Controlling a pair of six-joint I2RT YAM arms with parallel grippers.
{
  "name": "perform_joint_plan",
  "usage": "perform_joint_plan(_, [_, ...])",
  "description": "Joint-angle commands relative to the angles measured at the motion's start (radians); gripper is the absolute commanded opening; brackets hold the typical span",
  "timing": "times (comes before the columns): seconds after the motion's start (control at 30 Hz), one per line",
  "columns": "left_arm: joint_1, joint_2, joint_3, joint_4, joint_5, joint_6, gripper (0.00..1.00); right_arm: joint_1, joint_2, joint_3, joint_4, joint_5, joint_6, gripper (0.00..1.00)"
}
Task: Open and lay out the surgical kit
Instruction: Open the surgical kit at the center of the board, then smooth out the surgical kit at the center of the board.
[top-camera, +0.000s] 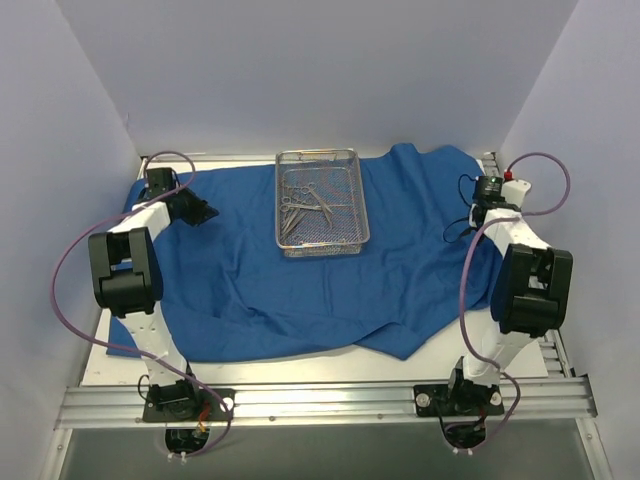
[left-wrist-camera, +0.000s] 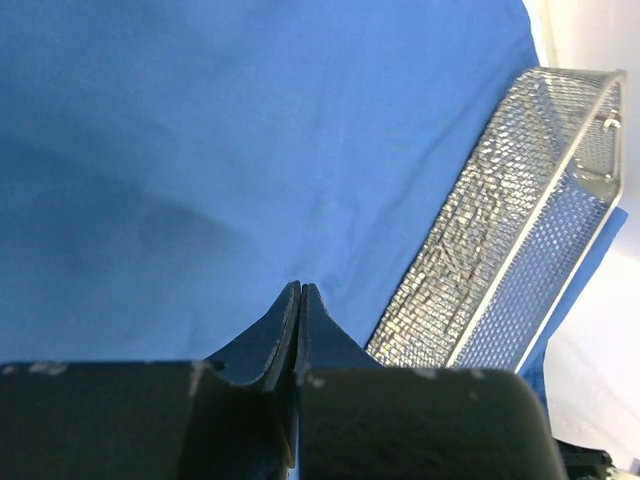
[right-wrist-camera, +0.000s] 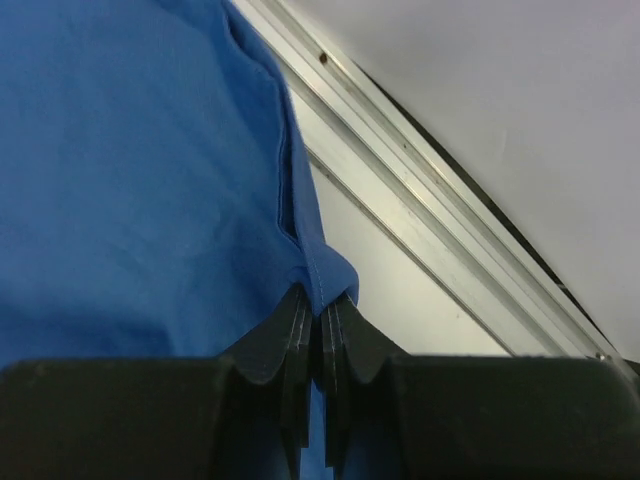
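- Royal-blue cloth wrap (top-camera: 250, 285): opened and spread flat over most of the white table (top-camera: 450, 352). It is creased, with its near edge uneven and a lobe hanging toward the front right.
- Shallow rectangular silver wire-mesh tray (top-camera: 322, 247): stands upright on the royal-blue cloth wrap at the far centre of the table, between the two arms and apart from both. In the left wrist view it lies to the right of the fingers (left-wrist-camera: 520, 220).
- Thin silver scissor-handled instruments (top-camera: 303, 205): lie loosely together inside the tray, on its mesh floor; their number cannot be told.
- Left gripper (left-wrist-camera: 300, 293): fingers pressed together with only a hairline seam, low over the cloth at the far left. No fabric is pinched.
- Right gripper (right-wrist-camera: 322, 302): fingers closed on a folded edge of the royal-blue cloth wrap at its right border, beside the aluminium rail (right-wrist-camera: 400, 190); the fabric runs down between the fingertips.
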Motion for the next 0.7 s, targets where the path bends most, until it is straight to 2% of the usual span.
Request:
perform_joint_plan(0.0, [0.012,0.036,0.08,-0.047,-0.003,0.038,0.02,-0.006,0.008,0.019,-0.027,0.083,0.006,0.0])
perform_joint_plan(0.2, [0.025,0.137,0.214,-0.162,-0.003,0.1,0.02,-0.005,0.004,0.039,-0.071,0.126,0.012,0.0])
perform_joint_plan(0.27, [0.022,0.156,0.269,-0.205,-0.035,0.155,0.02,0.021,-0.007,0.063,-0.082,0.077,0.004,0.19])
perform_joint_plan(0.3, [0.021,0.161,0.284,-0.248,-0.078,0.172,0.02,0.039,-0.019,0.072,-0.079,0.056,-0.008,0.4])
perform_joint_plan(0.4, [0.018,0.199,0.367,-0.366,-0.174,0.221,0.02,0.139,-0.029,0.129,-0.067,-0.022,-0.029,0.56])
perform_joint_plan(0.43, [0.015,0.211,0.39,-0.392,-0.199,0.232,0.02,0.162,-0.023,0.15,-0.068,-0.041,-0.034,0.59])
perform_joint_plan(0.53, [0.001,0.288,0.488,-0.493,-0.305,0.288,0.02,0.251,0.025,0.252,-0.094,-0.128,-0.02,0.56])
perform_joint_plan(0.67, [-0.01,0.418,0.686,-0.655,-0.386,0.341,0.02,0.293,0.04,0.264,-0.019,-0.318,0.006,0.46])
